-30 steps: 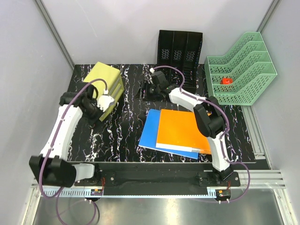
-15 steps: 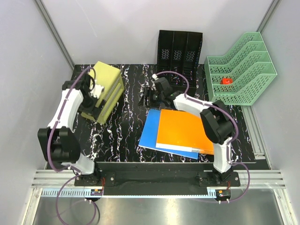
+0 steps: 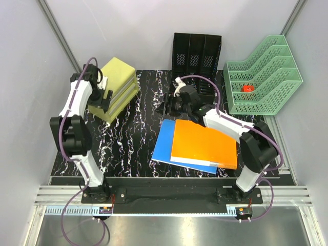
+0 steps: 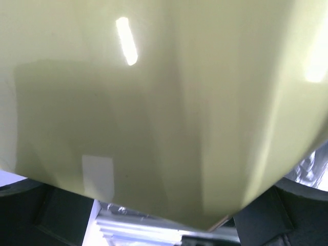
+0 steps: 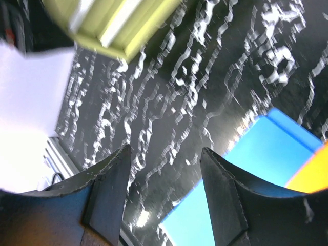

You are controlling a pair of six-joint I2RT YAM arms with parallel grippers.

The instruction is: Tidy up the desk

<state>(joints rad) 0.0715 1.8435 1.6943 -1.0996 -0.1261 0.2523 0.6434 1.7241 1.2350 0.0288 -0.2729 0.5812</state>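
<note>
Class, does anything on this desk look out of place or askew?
Yes. A flat orange folder lies skewed on a flat blue folder on the black, white-veined desk, edges unaligned, neither in the black mesh file holder behind. At the left, a pale yellow-green stacked box sits angled to the desk's edges.

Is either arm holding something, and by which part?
Right fingers are empty. Left fingers straddle the yellow box at its side; they are open, not gripping it.

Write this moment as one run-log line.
left gripper: open, at yellow box | right gripper: open, empty, above desk | orange folder on blue folder
</note>
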